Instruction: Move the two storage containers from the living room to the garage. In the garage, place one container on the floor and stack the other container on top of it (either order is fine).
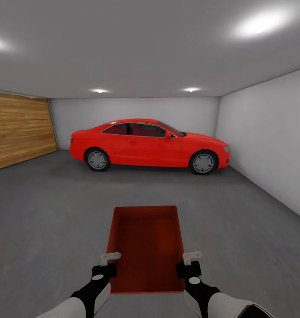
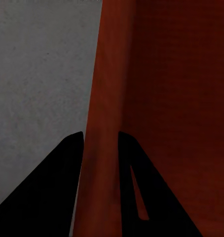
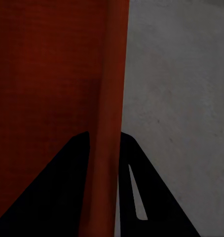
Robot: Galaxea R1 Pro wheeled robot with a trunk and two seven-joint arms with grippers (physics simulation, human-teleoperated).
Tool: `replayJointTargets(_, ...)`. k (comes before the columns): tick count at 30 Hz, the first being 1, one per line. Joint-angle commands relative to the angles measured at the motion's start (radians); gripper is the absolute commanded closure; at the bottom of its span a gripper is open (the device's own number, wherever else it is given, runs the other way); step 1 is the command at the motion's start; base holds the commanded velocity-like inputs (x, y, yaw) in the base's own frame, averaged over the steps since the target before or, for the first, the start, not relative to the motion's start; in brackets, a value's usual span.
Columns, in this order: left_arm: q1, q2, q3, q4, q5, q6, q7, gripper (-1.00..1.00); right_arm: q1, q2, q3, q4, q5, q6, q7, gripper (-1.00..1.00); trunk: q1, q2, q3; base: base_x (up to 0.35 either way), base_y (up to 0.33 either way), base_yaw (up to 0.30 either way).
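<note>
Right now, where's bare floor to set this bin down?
Bare floor runs from the bin, gripped by left gripper and right gripper, to the car. Wide patches toward the wood wall and white wall. Crowded only beside the car.

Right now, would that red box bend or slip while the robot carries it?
It probably stays stiff: the red box keeps straight edges while the left gripper and right gripper each pinch one thin side wall. It looks empty, so likely light. Its smooth walls might slip if the grip loosens.
</note>
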Motion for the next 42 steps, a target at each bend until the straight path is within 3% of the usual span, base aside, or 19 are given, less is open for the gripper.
replayJointTargets(1,0.000,0.000,0.018,-0.001,-0.006,-0.006,0.041,1.00,-0.001,0.003,-0.080,-0.011,0.003,0.002,0.034,1.00,0.001,-0.001,0.000,0.321,0.000,0.000)
replayJointTargets(42,0.000,0.000,0.019,0.002,-0.006,-0.004,0.041,1.00,-0.001,0.003,-0.080,-0.011,0.003,0.002,0.034,1.00,0.001,-0.001,0.000,0.321,0.000,0.000)
